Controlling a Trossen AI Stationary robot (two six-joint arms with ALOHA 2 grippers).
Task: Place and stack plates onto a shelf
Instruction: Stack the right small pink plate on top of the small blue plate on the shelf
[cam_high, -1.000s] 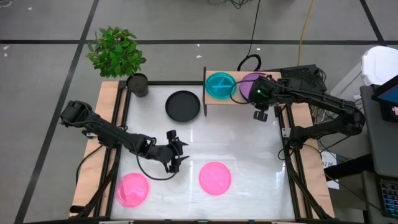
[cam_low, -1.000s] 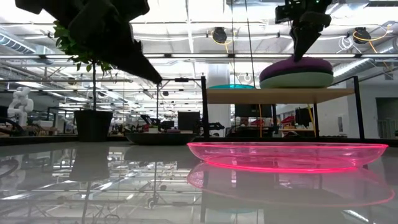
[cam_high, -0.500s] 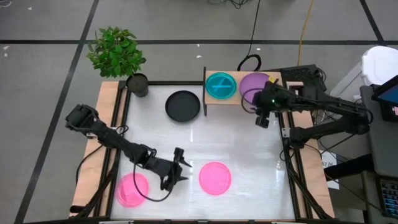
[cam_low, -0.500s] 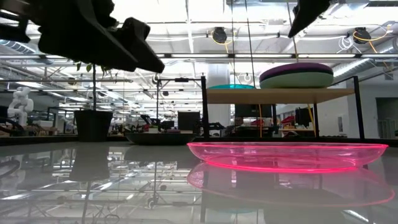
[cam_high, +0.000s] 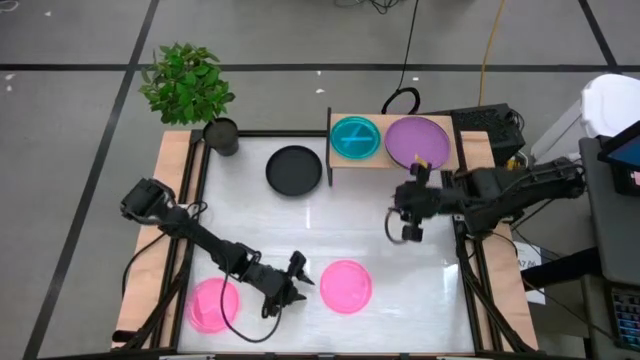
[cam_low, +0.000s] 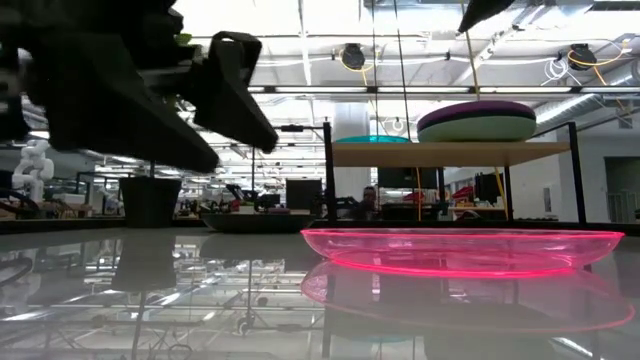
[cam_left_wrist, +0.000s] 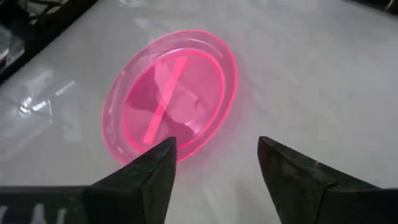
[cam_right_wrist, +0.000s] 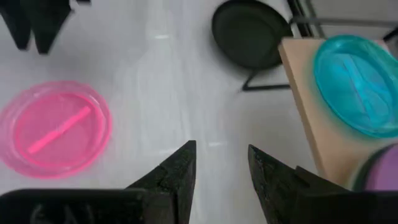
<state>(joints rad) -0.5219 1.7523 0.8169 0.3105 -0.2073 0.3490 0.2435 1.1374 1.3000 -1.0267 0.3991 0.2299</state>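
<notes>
My left gripper (cam_high: 300, 272) hangs open low over the table, just left of a translucent pink plate (cam_high: 346, 285); in the left wrist view its gripper (cam_left_wrist: 214, 155) frames that plate (cam_left_wrist: 171, 93) without touching it. A second pink plate (cam_high: 214, 305) lies near the table's near-left corner. The black plate (cam_high: 294, 170) lies on the table left of the shelf (cam_high: 340, 160). On the shelf board rest a cyan plate (cam_high: 354, 137) and a purple plate (cam_high: 417, 141), which sits on a sage green one (cam_low: 478, 129). My right gripper (cam_high: 408, 225) is open over the table, in front of the shelf.
A potted plant (cam_high: 221, 135) stands at the table's far-left corner. Light-wood strips (cam_high: 165, 225) and black rails run along the table's left and right sides. The white tabletop (cam_high: 340, 220) between shelf and pink plates is bare. Cables hang behind the shelf.
My left gripper has moved toward the near edge and to the right, closing in on the middle pink plate. My right gripper has lifted off the purple plate on the shelf and drawn back toward the near edge and left, out over the table. The plates have stayed put.
</notes>
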